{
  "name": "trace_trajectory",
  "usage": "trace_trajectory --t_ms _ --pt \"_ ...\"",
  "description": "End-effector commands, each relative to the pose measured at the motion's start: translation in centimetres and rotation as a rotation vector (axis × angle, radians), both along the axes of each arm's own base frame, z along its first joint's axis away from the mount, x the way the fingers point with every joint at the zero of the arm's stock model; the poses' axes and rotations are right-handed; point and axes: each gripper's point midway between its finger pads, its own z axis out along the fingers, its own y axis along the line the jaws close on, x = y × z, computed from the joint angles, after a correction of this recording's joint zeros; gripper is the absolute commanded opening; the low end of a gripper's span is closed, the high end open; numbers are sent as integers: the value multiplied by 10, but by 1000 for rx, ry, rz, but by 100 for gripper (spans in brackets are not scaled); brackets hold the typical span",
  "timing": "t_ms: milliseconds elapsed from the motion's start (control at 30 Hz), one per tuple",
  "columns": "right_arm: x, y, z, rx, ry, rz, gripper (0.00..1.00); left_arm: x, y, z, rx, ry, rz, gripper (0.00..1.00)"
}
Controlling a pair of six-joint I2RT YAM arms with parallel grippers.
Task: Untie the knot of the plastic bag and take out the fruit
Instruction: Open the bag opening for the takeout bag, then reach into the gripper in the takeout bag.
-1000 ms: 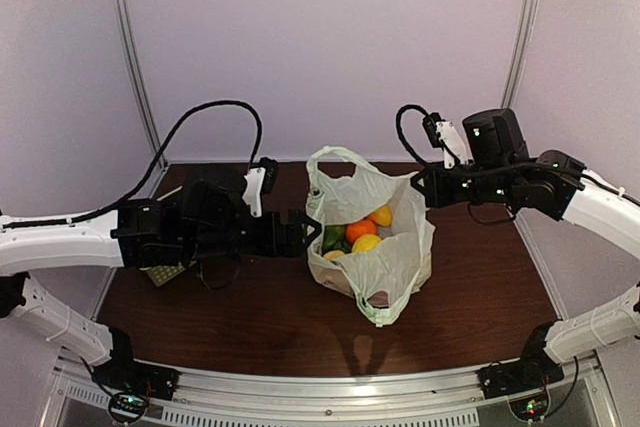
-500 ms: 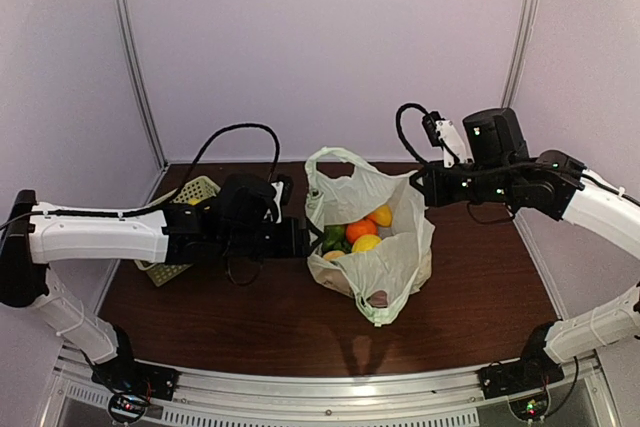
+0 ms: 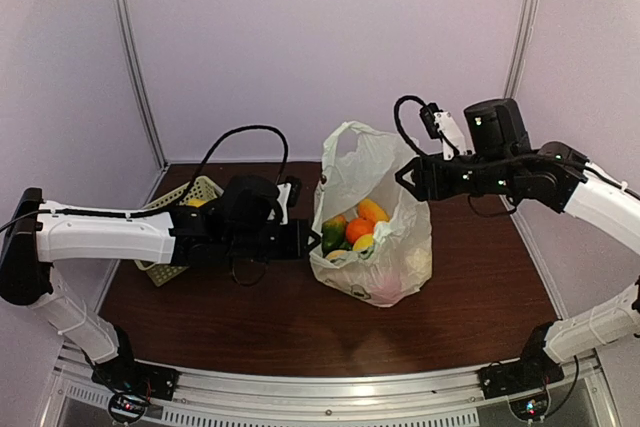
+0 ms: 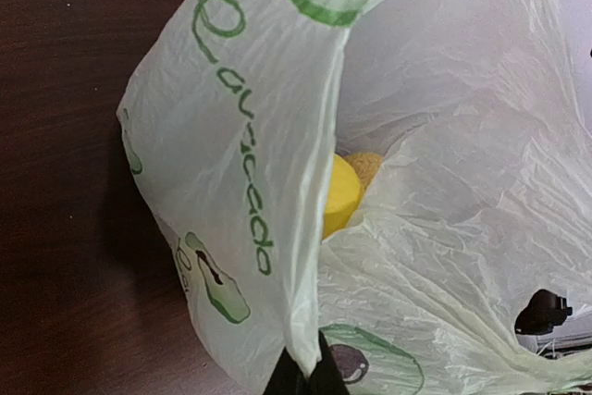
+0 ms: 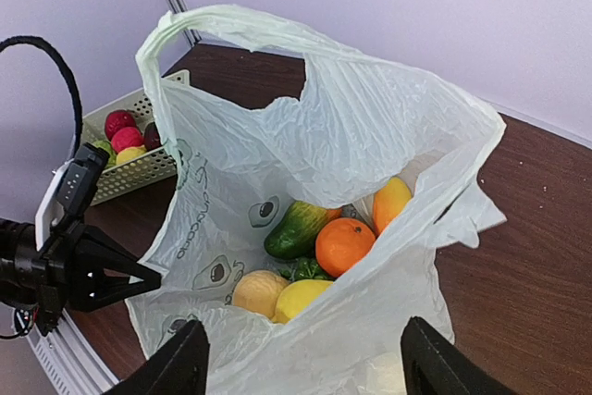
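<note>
1. Pinching the plastic bag [image 3: 385, 247] by its rim toward the tabletop [image 3: 200, 317]'s left edge, the left hand [image 4: 305, 381] is clamped shut; the right hand [image 5: 301, 367] gapes empty.
2. Bag stands mid-tabletop (flimsy, slippery film); grasp the firm round fruit [image 5: 344, 245] inside.

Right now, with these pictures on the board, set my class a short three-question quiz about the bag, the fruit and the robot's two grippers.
1. True or false: the bag is knotted shut.
2. Pick one. The left gripper is shut on: A the bag's edge; B a piece of fruit; C nothing.
3. Short answer: which gripper has its jaws standing apart?

Key
1. False. The bag's mouth gapes and the fruit shows inside.
2. A. Its fingertips pinch the thin plastic at the bag's side.
3. The right gripper. Its fingers stand wide apart by the bag's right side.
</note>
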Motion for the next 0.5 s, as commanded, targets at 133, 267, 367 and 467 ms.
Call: trace_trajectory --t_ms 133,267,367,467 --pt "-42 5 53 96 -69 154 71 1 -3 17 -41 -48 -21 0" --pt "-44 25 50 39 -58 194 64 1 -3 15 -37 -46 -20 0" --pt "-39 44 40 -29 -50 213 62 1 -2 16 -38 -47 -17 0" --pt "-32 64 24 -77 -37 235 62 2 -2 18 -43 -50 -12 0"
